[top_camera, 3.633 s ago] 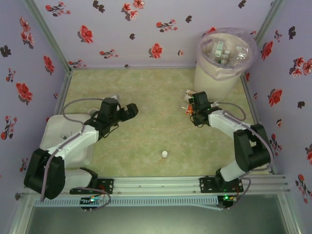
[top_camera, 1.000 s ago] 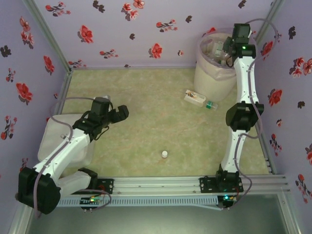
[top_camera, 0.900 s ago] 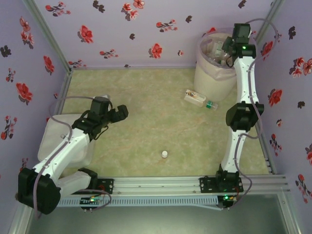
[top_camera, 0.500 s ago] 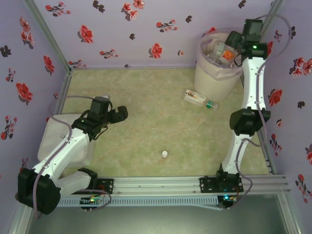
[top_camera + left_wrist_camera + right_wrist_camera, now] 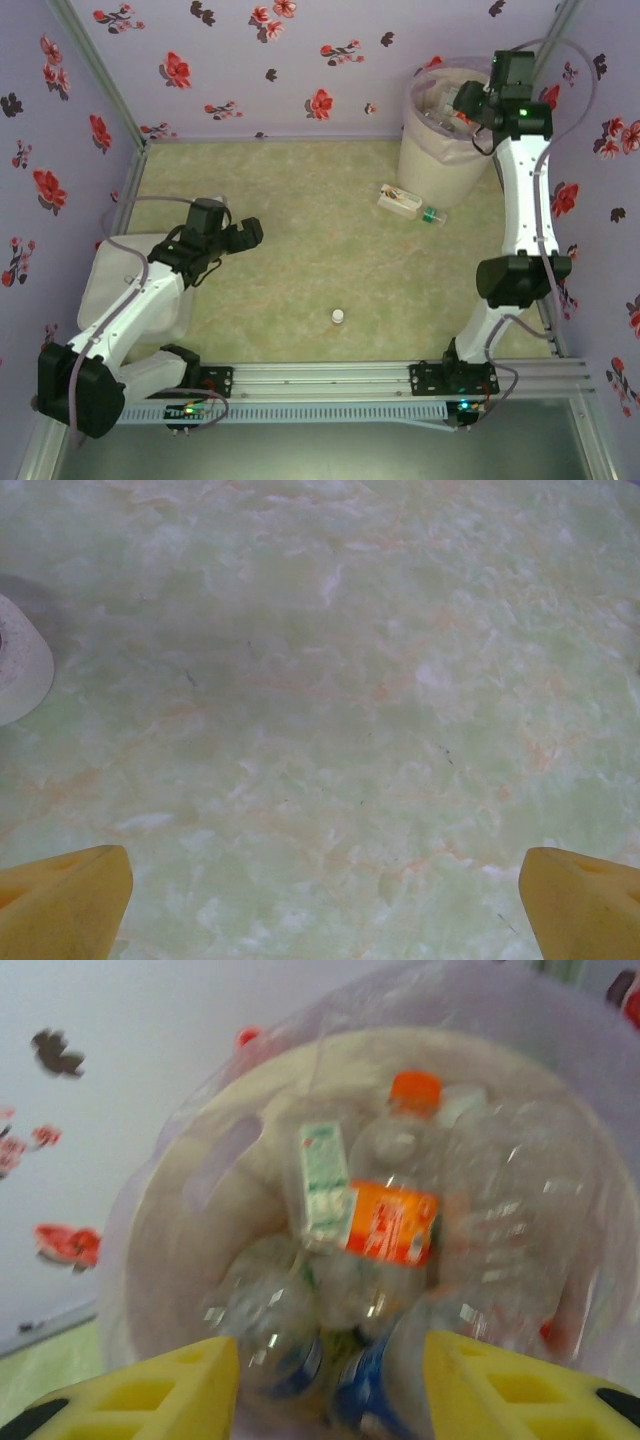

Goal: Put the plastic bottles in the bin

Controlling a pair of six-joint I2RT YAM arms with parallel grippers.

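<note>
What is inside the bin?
The bin holds a pile of clear plastic bottles; an orange-capped bottle lies on top. The bottom and lower bottles are covered.

The end effector's (image 5: 325, 910) yellow fingertips (image 5: 60, 900) sit wide apart over green marbled tabletop (image 5: 330, 700), white rounded object (image 5: 18, 665) at left.

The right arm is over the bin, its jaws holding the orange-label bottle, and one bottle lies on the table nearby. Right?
Not quite. The right jaws stand apart and hold nothing; the orange-label bottle lies in the bin among others, as the right wrist view shows. Otherwise yes: the right arm is over the bin, and one bottle lies on the table nearby.
</note>
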